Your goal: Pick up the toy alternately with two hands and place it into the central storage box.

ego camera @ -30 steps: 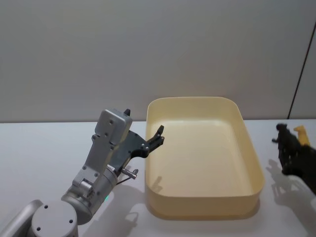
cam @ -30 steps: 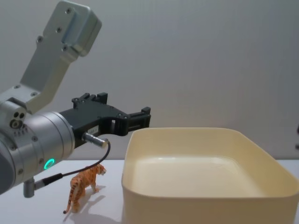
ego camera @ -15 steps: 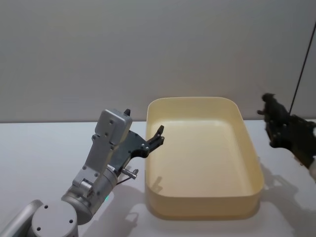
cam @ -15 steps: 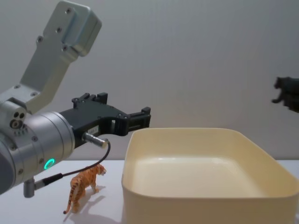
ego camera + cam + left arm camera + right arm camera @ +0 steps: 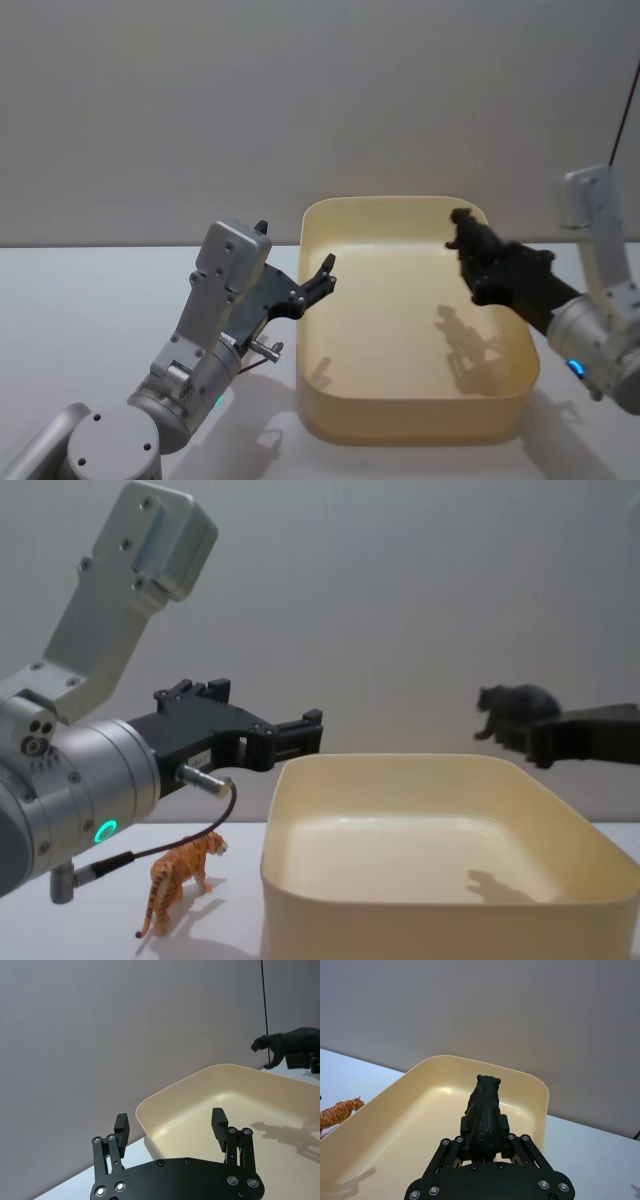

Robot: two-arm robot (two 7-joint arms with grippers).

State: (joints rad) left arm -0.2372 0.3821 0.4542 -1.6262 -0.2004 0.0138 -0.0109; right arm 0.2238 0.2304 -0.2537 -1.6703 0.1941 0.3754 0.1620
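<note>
Right hand point(image 5: 484, 1136) is clamped on the black panther point(image 5: 515, 705), holding it in the air over the box point(image 5: 410, 425), toward its right half and well above the floor. The shadow point(image 5: 465, 340) lands inside the box. Left hand point(image 5: 170, 1125) is spread wide with nothing in it, hovering just beside the box's left rim. Tiger point(image 5: 180, 875) stands on the tabletop point(image 5: 100, 300) left of the box, under the left arm.

Risks, my read:
- Release from this height: panther may bounce or tip against the right wall. Lower first.
- Toy could stick to one side of the grip and swing toward the rim.
- Tiger pick: it's near the box wall with a cable point(image 5: 190, 845) hanging close. The descent could clip the rim or knock it over.
</note>
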